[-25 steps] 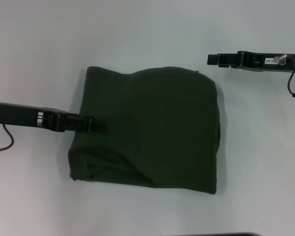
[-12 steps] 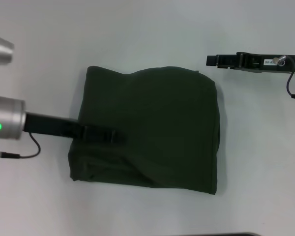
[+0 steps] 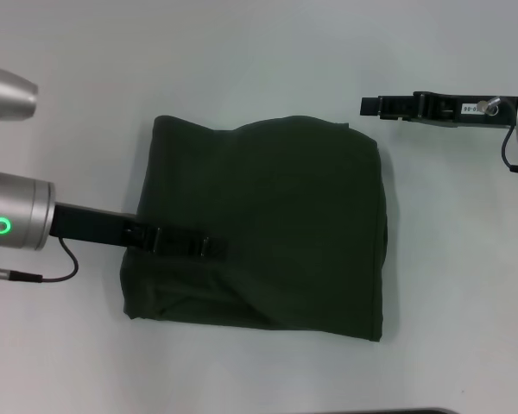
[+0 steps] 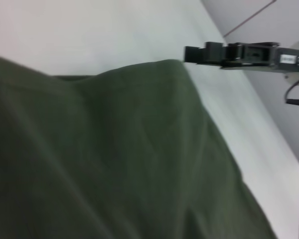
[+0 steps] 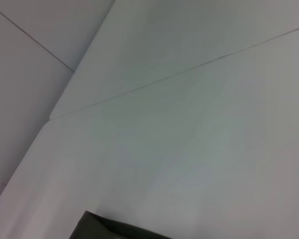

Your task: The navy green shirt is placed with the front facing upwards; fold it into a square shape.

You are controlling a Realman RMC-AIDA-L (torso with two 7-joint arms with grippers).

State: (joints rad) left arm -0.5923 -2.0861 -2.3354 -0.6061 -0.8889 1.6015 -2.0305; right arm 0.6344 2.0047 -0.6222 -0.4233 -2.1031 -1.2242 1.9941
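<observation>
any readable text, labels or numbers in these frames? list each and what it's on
None can be read.
White label on the right gripper arm, seen in the head and left wrist views: dark characters, too small to read.
The navy green shirt, folded on the table: plain fabric, no lettering or tag in view.
Left gripper: no markings showing.

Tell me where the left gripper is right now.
In the head view, the left gripper reaches in from the robot's left over the folded navy green shirt, above its left-center part, far from the right gripper parked beyond the shirt's far right corner.
</observation>
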